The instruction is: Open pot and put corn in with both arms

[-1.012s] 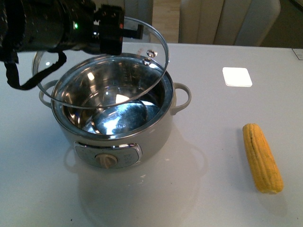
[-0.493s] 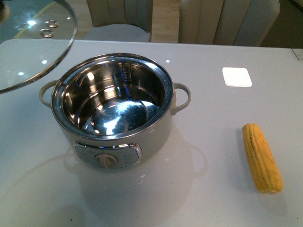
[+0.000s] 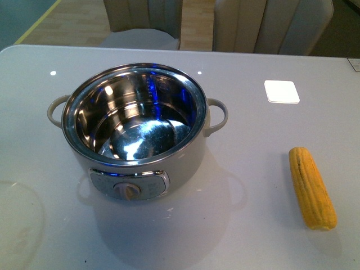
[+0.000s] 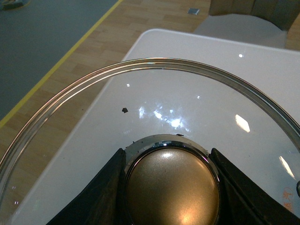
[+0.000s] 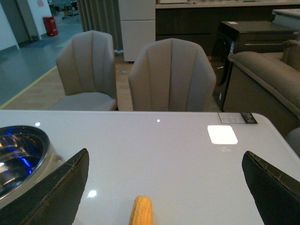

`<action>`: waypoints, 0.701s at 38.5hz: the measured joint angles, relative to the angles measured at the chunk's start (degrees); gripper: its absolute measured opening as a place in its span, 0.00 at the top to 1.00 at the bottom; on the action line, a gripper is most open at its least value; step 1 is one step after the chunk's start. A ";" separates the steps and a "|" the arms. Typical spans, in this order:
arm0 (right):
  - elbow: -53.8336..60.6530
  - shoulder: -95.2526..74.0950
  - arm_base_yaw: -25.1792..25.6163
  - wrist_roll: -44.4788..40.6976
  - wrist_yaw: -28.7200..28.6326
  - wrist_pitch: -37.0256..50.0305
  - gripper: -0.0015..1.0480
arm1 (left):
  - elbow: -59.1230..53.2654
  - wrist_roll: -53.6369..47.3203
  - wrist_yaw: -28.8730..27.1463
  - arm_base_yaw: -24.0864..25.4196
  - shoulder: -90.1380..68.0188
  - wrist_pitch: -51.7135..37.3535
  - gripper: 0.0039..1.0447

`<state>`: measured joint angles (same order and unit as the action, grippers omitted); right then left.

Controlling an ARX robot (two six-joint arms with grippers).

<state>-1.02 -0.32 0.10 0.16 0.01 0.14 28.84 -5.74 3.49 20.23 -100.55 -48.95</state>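
the opening half looks done to me: the pot (image 3: 185, 163) stands near the middle of the table (image 3: 253, 140) with no cover on it, and its shiny steel bowl is bare, nothing inside. what's left is the corn (image 3: 312, 188), which lies on the table well to the right of the pot, not touched by anything, its length running roughly away from me. neither arm shows in the front view, so i go by the wrist cameras. the left gripper (image 4: 169, 187) is pinching the gold knob (image 4: 171, 199) of the glass lid (image 4: 140, 93), one dark finger on each side of it, and it holds the lid out over the table's edge with the wood floor showing through the glass; i'd judge the lid wants setting down somewhere clear of the pot. the right gripper (image 5: 165, 159) hangs above the table with its jaws spread wide and nothing between them, looking over the tip of the corn toward the chairs, the pot's rim just in view to one side. it still has to tilt down, i think, for a descent onto the cob.
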 joint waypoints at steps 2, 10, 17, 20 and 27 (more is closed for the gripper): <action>0.00 0.00 0.00 0.00 0.00 0.00 0.08 | -0.02 -0.09 0.81 0.57 -2.36 -1.92 0.57; 0.00 0.00 0.00 0.00 0.02 0.00 0.08 | 0.15 -0.22 2.80 1.92 -13.51 -10.69 0.57; 0.00 0.00 0.00 0.00 0.00 0.00 0.08 | 2.27 -0.55 4.37 2.49 -22.64 -16.04 0.57; 0.00 0.00 0.00 0.00 0.00 0.00 0.08 | 4.48 -1.42 5.40 2.78 -27.47 -18.12 0.57; 0.00 0.00 0.00 0.00 0.00 0.00 0.08 | 8.41 -3.23 6.80 3.37 -34.95 -20.22 0.57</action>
<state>-1.02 -0.32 0.10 0.16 0.01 0.14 37.26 -8.97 10.28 23.59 -135.50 -69.17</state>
